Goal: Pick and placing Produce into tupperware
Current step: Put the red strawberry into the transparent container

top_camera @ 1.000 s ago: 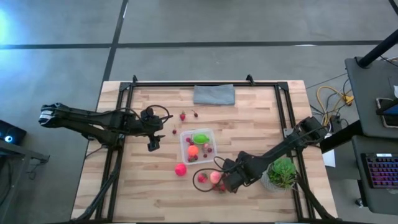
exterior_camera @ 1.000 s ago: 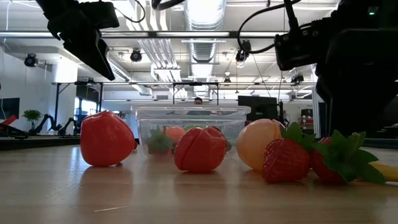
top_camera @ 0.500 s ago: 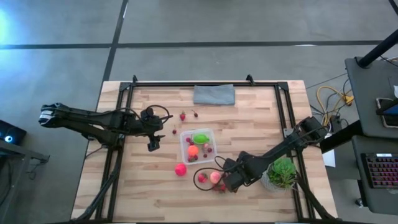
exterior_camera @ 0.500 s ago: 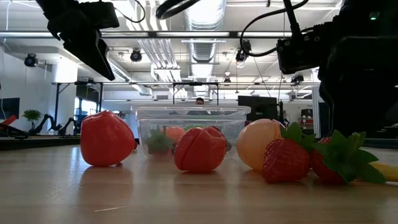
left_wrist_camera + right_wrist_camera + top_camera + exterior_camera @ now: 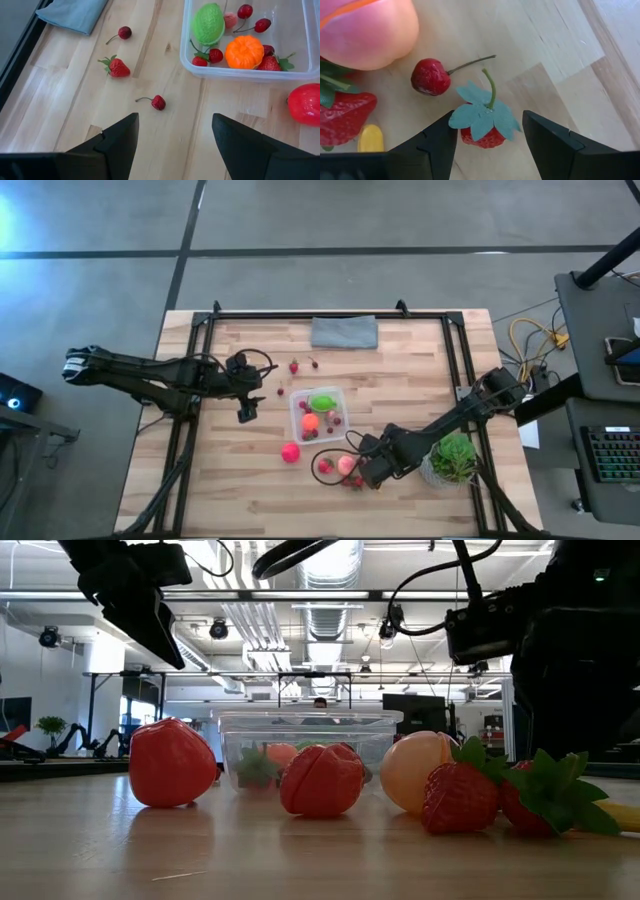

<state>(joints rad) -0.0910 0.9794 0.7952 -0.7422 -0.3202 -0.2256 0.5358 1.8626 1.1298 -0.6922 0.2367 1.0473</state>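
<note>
Probably the strawberry [image 5: 481,134] between the open, empty right gripper's [image 5: 489,145] fingers is light, hard and slippery, so grip its red body, not the leaves; the left gripper [image 5: 172,145] waits open and empty.

Overhead, table-level and close left wrist cameras share the tupperware [image 5: 318,414].

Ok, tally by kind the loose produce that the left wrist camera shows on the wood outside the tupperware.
Cherries: 2 (the other one lies nearer the cloth)
Strawberry: 1
Red-pink ball: 1, cut off by the picture's edge
Total: 4
</note>
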